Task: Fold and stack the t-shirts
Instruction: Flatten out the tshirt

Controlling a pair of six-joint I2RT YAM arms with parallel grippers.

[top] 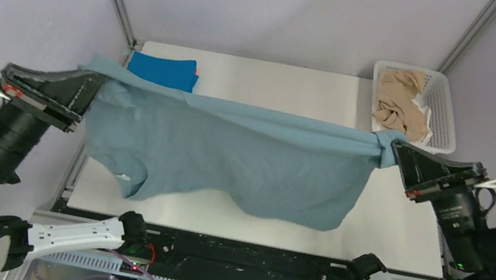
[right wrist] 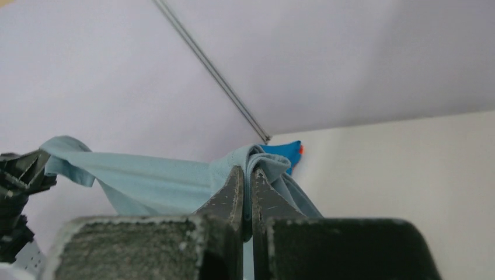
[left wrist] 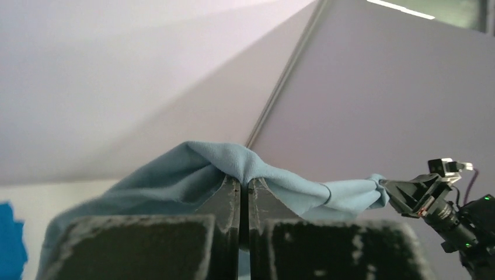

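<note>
The large grey-blue t-shirt [top: 242,154] hangs stretched in the air between my two grippers, its lower part drooping toward the white table [top: 399,228]. My left gripper [top: 95,81] is shut on its left corner; in the left wrist view [left wrist: 245,182] the cloth [left wrist: 192,175] bunches over the closed tips. My right gripper [top: 396,147] is shut on its right corner, and the right wrist view [right wrist: 249,170] shows cloth [right wrist: 146,181] pinched between the tips. A folded bright blue t-shirt [top: 162,69] lies at the back left, with an orange edge showing under it. Beige t-shirts [top: 400,97] lie in the basket.
A white lattice basket [top: 444,113] stands at the table's back right corner. Grey walls enclose the back and sides. Each wrist view shows the other gripper [left wrist: 417,195] at the far end of the stretched shirt.
</note>
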